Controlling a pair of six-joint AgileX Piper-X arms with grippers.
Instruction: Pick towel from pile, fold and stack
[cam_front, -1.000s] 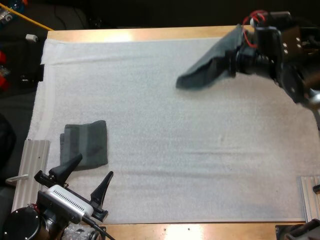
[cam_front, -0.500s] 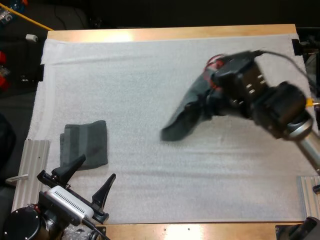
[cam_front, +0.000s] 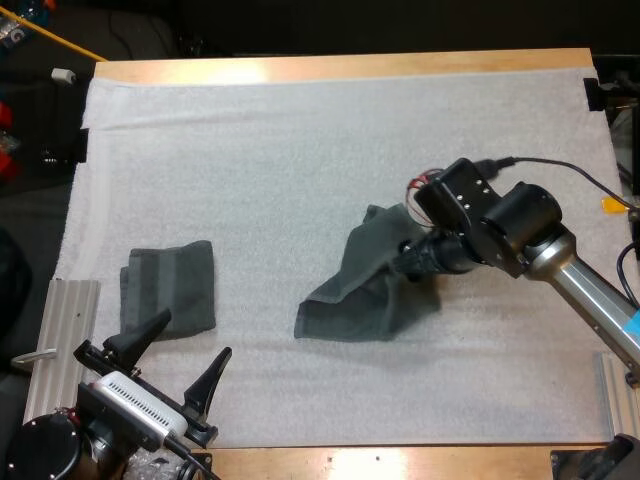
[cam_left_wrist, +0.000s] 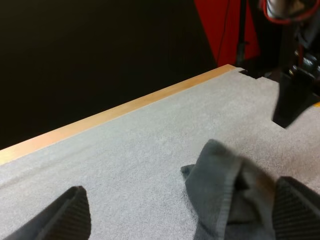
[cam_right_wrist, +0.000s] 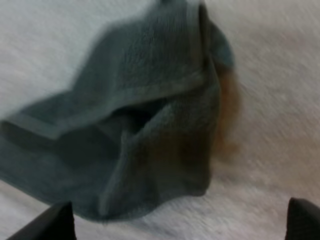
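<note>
My right jaws gape, released, over the crumpled towel (cam_front: 350, 300); my left jaws spread empty near the folded towel (cam_front: 170, 285).

My right arm (cam_front: 500, 225) is a bulky rounded black housing on a silver tube toward four o'clock; my left gripper (cam_front: 187, 338) has two tapered, ribbed black fingers (cam_front: 135, 332)

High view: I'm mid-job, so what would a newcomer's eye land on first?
The crumpled towel sprawled in the middle of the mat, with the right pincer open over its right side. Next, the folded towel near the mat's near-left corner, just ahead of the open left pincer.
</note>
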